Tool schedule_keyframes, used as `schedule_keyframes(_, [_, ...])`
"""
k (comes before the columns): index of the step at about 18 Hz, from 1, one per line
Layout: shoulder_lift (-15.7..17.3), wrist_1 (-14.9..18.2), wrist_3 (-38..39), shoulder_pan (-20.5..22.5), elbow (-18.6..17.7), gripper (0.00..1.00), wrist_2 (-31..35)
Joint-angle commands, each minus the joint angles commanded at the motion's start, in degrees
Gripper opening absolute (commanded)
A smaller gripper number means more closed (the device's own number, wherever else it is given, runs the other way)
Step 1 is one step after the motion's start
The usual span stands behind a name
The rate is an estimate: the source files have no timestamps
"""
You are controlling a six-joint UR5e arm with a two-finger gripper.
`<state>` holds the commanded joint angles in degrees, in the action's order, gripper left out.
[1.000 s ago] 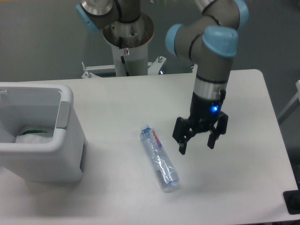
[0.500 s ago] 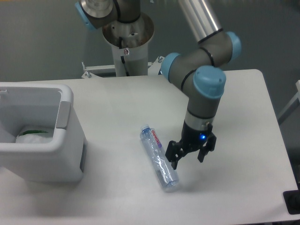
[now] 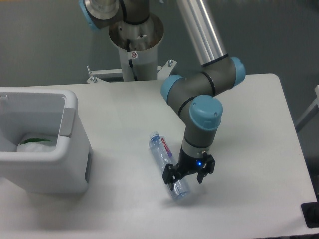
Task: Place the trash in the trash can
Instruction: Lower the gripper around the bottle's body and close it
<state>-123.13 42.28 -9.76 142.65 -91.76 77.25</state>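
The clear plastic bottle (image 3: 167, 162) with a red-and-blue label lies on its side on the white table, cap end toward the back left. My gripper (image 3: 186, 179) is open and low over the bottle's near end, one finger on each side of it. The white trash can (image 3: 70, 149) with a grey side handle stands at the left. The white pouch with a green strip (image 3: 35, 144) lies inside it.
The robot's base column (image 3: 135, 50) stands at the back edge of the table (image 3: 259, 129). The table's front edge runs close below the bottle. A dark object (image 3: 311, 215) sits at the front right corner.
My gripper has moved down and to the left, from beside the bottle at mid-table to low over the bottle's near end. The bottle and the trash can have not moved.
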Motion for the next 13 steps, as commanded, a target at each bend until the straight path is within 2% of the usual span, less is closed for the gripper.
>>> schedule_keyframes(13, [-2.5, 0.0, -0.2, -0.8, 0.4, 1.00, 2.4])
